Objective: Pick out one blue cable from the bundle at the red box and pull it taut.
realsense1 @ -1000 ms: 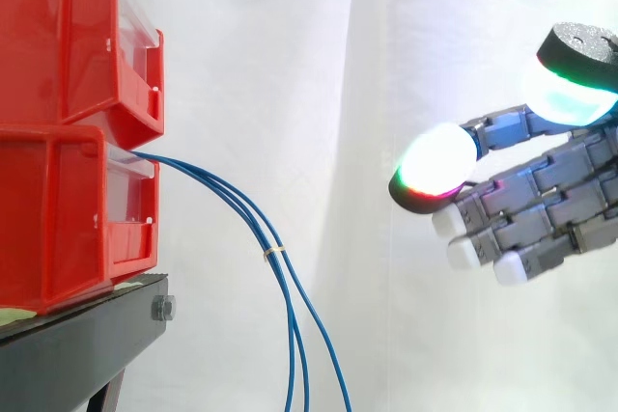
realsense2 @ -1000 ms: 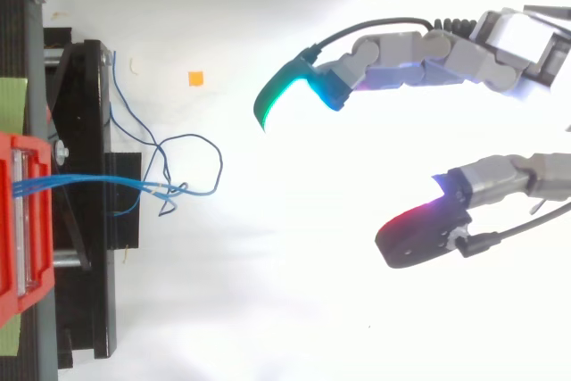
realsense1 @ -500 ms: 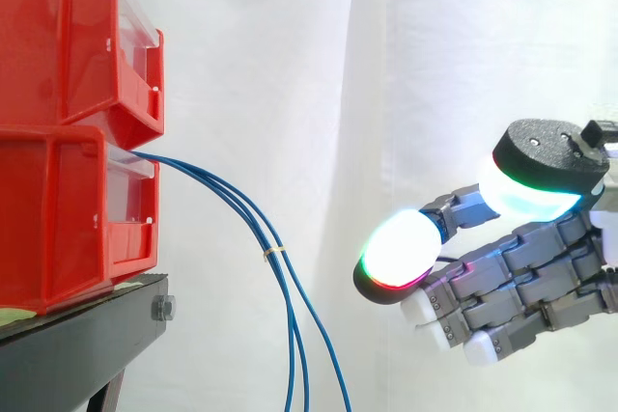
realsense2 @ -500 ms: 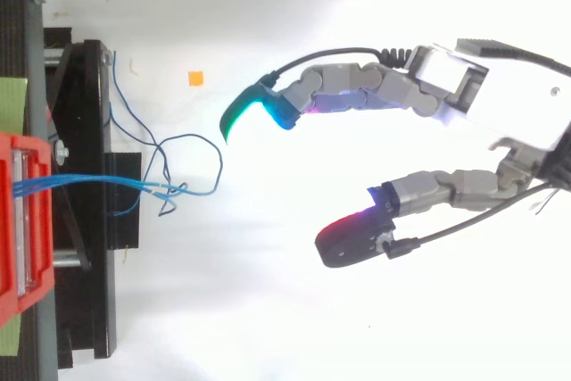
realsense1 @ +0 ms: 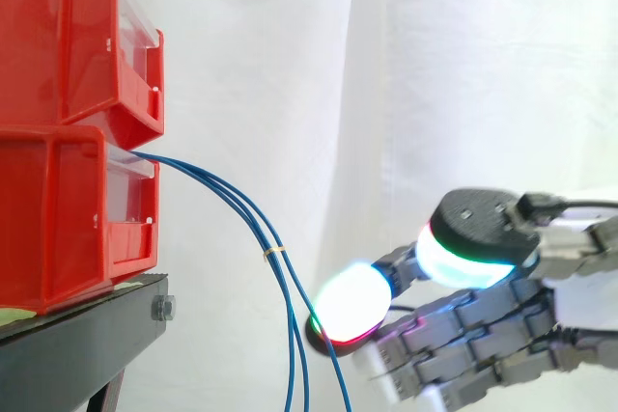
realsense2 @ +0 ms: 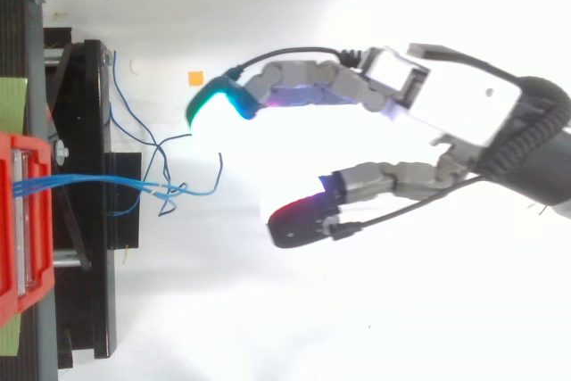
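Note:
Several thin blue cables (realsense1: pixel 241 205) come out of the lower red bin (realsense1: pixel 68 209) and hang down in a bundle, held by a small tie (realsense1: pixel 274 254). From above, the cables (realsense2: pixel 89 182) run right from the red bin (realsense2: pixel 22 220) and end in loose loops. My hand (realsense1: pixel 483 335) is low at the right, open, with its fingers spread toward the cables. One glowing fingertip (realsense1: pixel 352 301) is just right of the hanging strands. Seen from above, the hand (realsense2: pixel 455 109) has a green-lit fingertip (realsense2: pixel 214 104) beyond the loops and a red-lit one (realsense2: pixel 299 220) to their right. Nothing is held.
A second red bin (realsense1: pixel 68 36) is stacked on the lower one, both on a black stand (realsense1: pixel 87 335). The stand's frame (realsense2: pixel 85 247) lies at the left in the top view. A small orange square (realsense2: pixel 194 78) lies on the white floor. A white curtain hangs behind.
My hand has moved left toward the cables and dropped lower, staying open. The cables and bins have not moved.

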